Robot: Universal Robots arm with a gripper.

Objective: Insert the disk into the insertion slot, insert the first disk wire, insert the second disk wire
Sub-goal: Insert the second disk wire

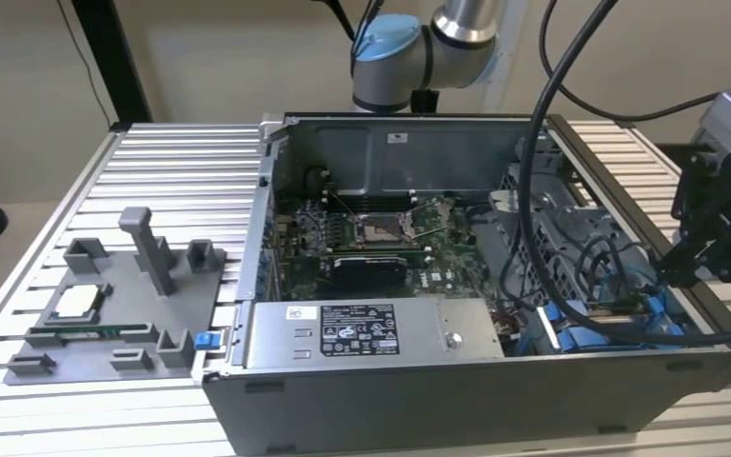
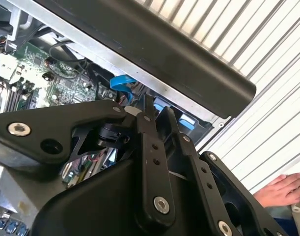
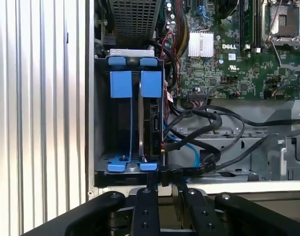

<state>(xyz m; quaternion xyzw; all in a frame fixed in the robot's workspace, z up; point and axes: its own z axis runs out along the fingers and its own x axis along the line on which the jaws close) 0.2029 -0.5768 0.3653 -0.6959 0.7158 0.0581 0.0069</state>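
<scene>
An open computer case [image 1: 467, 400] is lying on a slatted metal table [image 1: 175, 152]. The black hand [image 1: 683, 271] is hanging over the case's edge at the exterior view's right, just above the blue-railed insertion slot [image 1: 594, 328]. In the first wrist view, the insertion slot [image 3: 103, 123] is showing two compartments side by side, each topped with a blue tab. The disk [image 3: 152, 115] is standing on edge in the compartment nearer the circuit board [image 3: 228, 64], seated between its blue rails, while the compartment beside it is looking dark. The hand [image 3: 164, 183] is sitting right at the disk's near end with its fingers [image 3: 150, 189] drawn close together, and they appear to be pinching a small black plug [image 3: 164, 174]. A black wire [image 3: 199, 168] is running from that plug toward the tangle of cables beside the bay. In the second wrist view the fingers [image 2: 146, 128] are leaving only a narrow gap, and a person's fingertips [image 2: 280, 187] are resting on the table past the case. A grey labelled power box [image 1: 365, 328] is sitting beside the bay, and a grey parts tray [image 1: 99, 305] is lying on the table at the exterior view's left.
</scene>
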